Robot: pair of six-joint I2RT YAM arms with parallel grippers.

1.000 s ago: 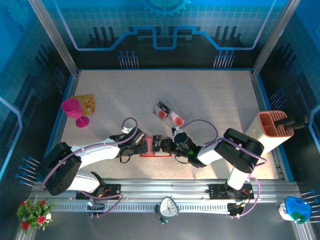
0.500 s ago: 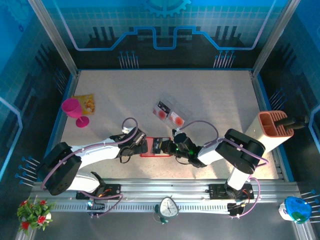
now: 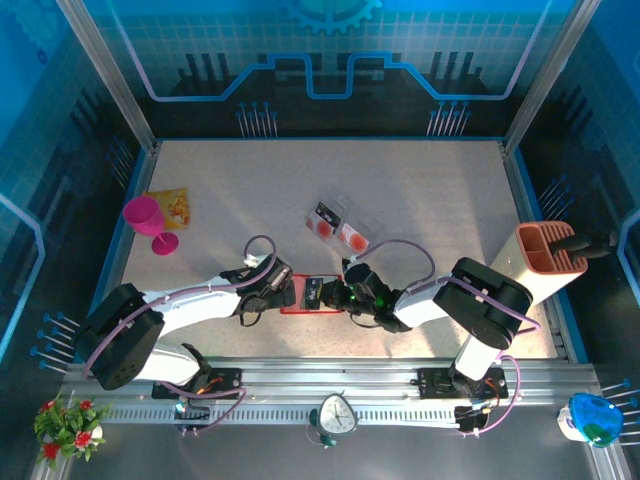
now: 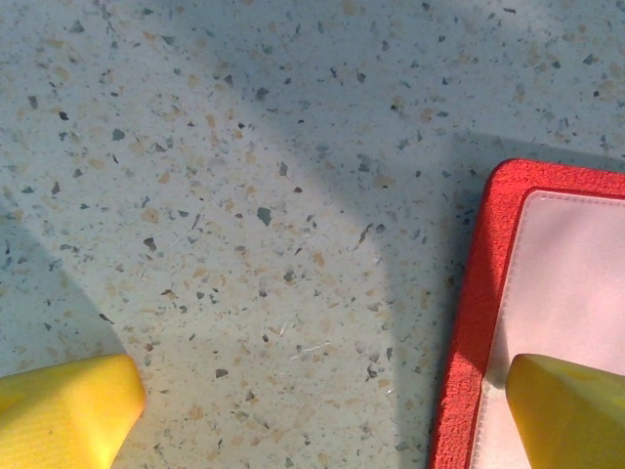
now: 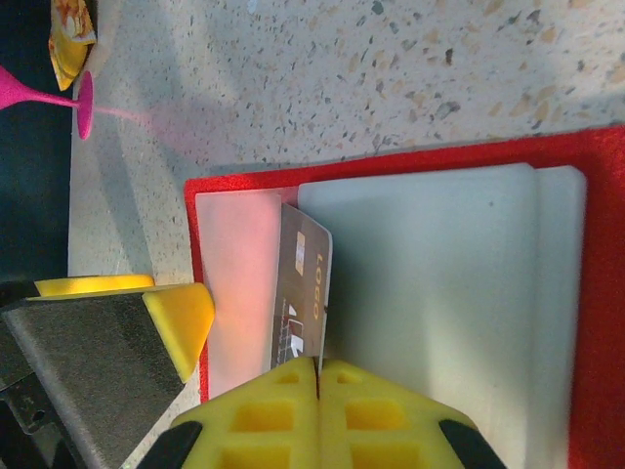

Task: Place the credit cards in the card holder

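The card holder (image 5: 391,161) was laid open on the table (image 4: 244,195), pale inside up, between the two grippers.

The right gripper (image 5: 317,376) was clenched on the end of one credit card (image 5: 301,283). The card was held over the holder's inside, with its long edge at the lip of the white pocket (image 5: 430,283). Whether it was already under that lip could not be told.

The left gripper (image 4: 317,410) was spread wide at the holder's left end, with nothing between its fingers. One fingertip (image 4: 571,415) was placed over the pale lining just inside the red rim, the other over bare table outside the rim. Contact with the lining could not be confirmed.

Clear plastic sleeves (image 3: 340,228) with red round marks inside were seen near the holder, on its far side. A pink goblet (image 3: 148,222) and a yellow-orange packet (image 3: 170,207) were set well apart from the holder, to its far left. An orange-brown rack (image 3: 550,250) was stood well off to the holder's right.
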